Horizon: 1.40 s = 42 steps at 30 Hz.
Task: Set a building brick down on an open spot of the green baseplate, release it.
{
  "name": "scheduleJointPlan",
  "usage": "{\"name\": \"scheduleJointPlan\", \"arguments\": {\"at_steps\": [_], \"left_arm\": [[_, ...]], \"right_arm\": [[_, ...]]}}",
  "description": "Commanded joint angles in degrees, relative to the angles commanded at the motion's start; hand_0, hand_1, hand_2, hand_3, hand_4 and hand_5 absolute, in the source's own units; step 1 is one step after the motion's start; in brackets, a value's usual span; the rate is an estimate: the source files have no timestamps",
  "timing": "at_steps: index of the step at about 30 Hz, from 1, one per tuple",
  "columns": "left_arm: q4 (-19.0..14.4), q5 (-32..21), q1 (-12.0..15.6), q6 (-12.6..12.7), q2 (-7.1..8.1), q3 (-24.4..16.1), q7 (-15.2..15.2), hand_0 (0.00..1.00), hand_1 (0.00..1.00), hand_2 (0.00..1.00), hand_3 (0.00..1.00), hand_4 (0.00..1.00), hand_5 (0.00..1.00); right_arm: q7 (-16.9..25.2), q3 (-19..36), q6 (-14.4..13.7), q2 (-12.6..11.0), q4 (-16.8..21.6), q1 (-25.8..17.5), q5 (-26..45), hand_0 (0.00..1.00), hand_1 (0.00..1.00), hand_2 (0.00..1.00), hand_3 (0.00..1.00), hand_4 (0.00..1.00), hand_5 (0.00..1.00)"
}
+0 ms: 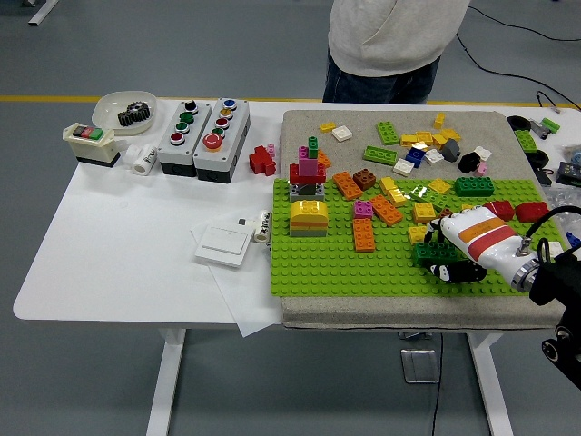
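On the left of the worktop (109, 245) the button boxes (201, 129) and the white switch (224, 245) are lying aside, out of your way. You are looking next at the green baseplate (318, 268), crowded at its far edge, open along the near rows. There the right hand (442, 256) is holding a dark green brick (428, 254), fingers clamped on it, not released.

1. Two button boxes (201, 133) stand on the counter (109, 245).
2. A white dish (116, 108) holds a black gear (134, 113).
3. A white wall switch (223, 245) lies flat.
4. A person (392, 45) stands opposite.
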Motion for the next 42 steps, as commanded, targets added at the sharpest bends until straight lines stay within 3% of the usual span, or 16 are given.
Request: {"name": "scheduleJointPlan", "arguments": {"at_steps": [18, 28, 42], "left_arm": [[0.0, -0.2, 0.0, 0.0, -0.04, 0.0, 0.0, 0.743, 0.722, 0.714, 0.587, 0.636, 0.663], [0.0, -0.2, 0.1, 0.0, -0.05, 0.1, 0.0, 0.744, 0.722, 0.715, 0.587, 0.638, 0.665], [0.0, 0.0, 0.0, -0.1, -0.09, -0.1, 0.1, 0.743, 0.722, 0.715, 0.588, 0.639, 0.665]], "right_arm": [[1.3, -1.4, -1.4, -0.1, 2.7, 0.4, 0.0, 0.17, 0.352, 0.477, 0.501, 0.655, 0.378], [5.3, -6.1, -5.1, 1.2, 0.5, 2.3, 0.0, 0.173, 0.355, 0.477, 0.502, 0.641, 0.368], [9.6, -8.0, -10.5, 0.4, -0.9, 2.2, 0.0, 0.175, 0.356, 0.474, 0.5, 0.635, 0.36]]}}
